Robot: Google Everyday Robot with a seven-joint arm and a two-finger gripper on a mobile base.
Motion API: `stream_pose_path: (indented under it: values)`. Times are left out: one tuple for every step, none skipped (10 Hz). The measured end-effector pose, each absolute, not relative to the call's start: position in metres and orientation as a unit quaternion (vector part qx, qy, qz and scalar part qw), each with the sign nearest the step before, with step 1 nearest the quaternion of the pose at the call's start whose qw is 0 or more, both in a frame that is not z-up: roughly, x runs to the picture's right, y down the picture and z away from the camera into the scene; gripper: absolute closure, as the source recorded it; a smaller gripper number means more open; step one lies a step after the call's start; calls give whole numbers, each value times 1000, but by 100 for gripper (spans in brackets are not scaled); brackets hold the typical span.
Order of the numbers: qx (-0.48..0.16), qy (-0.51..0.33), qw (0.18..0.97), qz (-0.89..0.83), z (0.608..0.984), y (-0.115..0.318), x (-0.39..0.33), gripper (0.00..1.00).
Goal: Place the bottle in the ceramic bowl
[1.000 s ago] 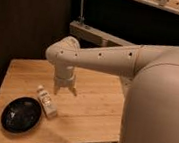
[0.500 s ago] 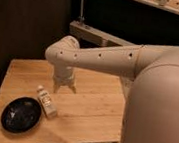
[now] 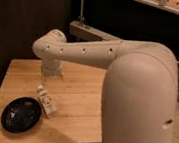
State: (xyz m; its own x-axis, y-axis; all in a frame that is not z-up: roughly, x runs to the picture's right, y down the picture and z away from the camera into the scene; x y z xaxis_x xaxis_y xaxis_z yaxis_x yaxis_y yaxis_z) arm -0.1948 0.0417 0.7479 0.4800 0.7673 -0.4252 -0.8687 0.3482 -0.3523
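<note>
The small white bottle (image 3: 45,101) lies on its side on the wooden table (image 3: 78,104), cap end pointing away from me. Its near end sits just beside the right rim of the glossy black bowl (image 3: 21,115), which stands at the table's front left. My gripper (image 3: 51,75) hangs down from the white arm over the table, just behind and above the bottle, apart from it. It holds nothing that I can see.
My large white arm body (image 3: 139,103) fills the right side and hides the table's right part. A dark wall stands behind the table on the left. Dark shelving (image 3: 141,18) and a low metal ledge (image 3: 89,31) stand behind.
My gripper has moved a little to the left, so it now hangs more directly behind the bottle. The bottle and bowl have not moved.
</note>
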Motion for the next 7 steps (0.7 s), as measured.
stream_pose_path:
  values:
    - [-282, 81, 828, 477, 757, 41, -210, 35]
    - [-289, 75, 836, 460, 765, 43, -217, 35]
    - [-293, 70, 843, 445, 775, 46, -221, 35]
    - [-296, 70, 847, 435, 786, 53, -225, 35]
    - [-298, 73, 850, 427, 794, 59, -229, 35]
    - [-303, 75, 852, 420, 799, 66, -234, 35]
    - [-306, 83, 854, 413, 805, 75, -236, 35]
